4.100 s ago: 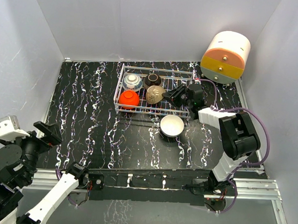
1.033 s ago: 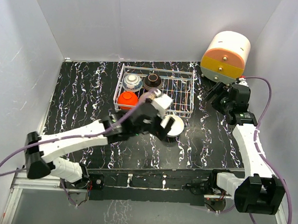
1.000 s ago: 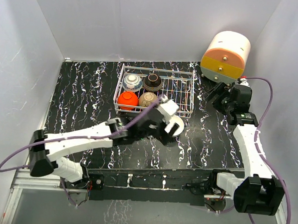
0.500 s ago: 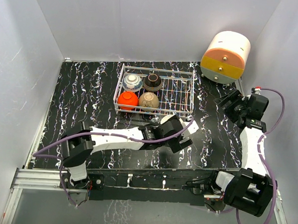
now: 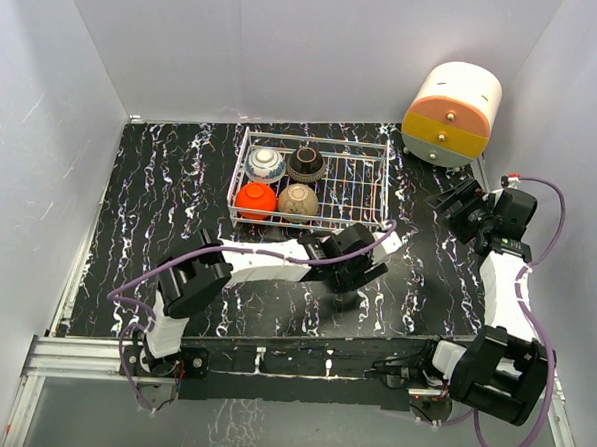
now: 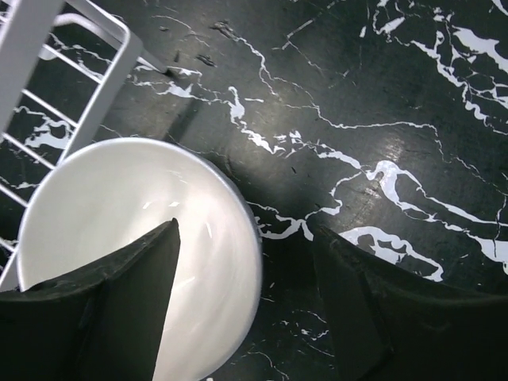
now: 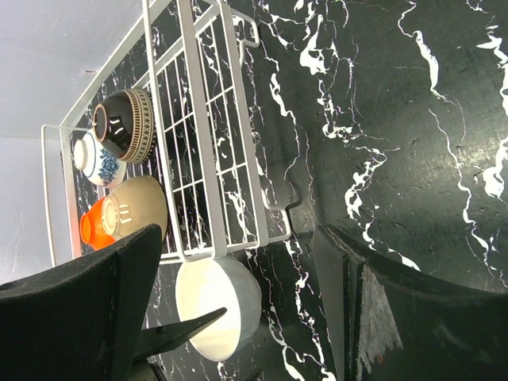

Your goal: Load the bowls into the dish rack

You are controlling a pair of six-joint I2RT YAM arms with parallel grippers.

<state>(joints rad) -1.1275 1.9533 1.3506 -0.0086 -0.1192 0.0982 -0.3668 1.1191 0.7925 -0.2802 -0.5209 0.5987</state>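
The white wire dish rack (image 5: 364,185) holds the blue-and-white (image 5: 266,164), black (image 5: 307,164), red (image 5: 257,199) and tan (image 5: 298,198) bowls. The white bowl (image 6: 119,230) sits upright on the table just outside the rack's front corner. From above it is hidden under my left gripper (image 5: 352,261). In the left wrist view my left gripper (image 6: 246,238) is open and straddles the bowl's rim. One finger is inside the bowl and the other outside, with a gap to the rim. My right gripper (image 7: 238,230) is open and empty, right of the rack (image 7: 206,143). It looks across at the white bowl (image 7: 230,294).
A cream-and-orange round drawer unit (image 5: 452,111) stands at the back right corner. White walls close in the black marbled table (image 5: 160,196) on three sides. The right half of the rack floor is bare.
My left arm swung in from the left and came down over the white bowl, its jaws narrowing. My right arm drew back from the rack to the right side.
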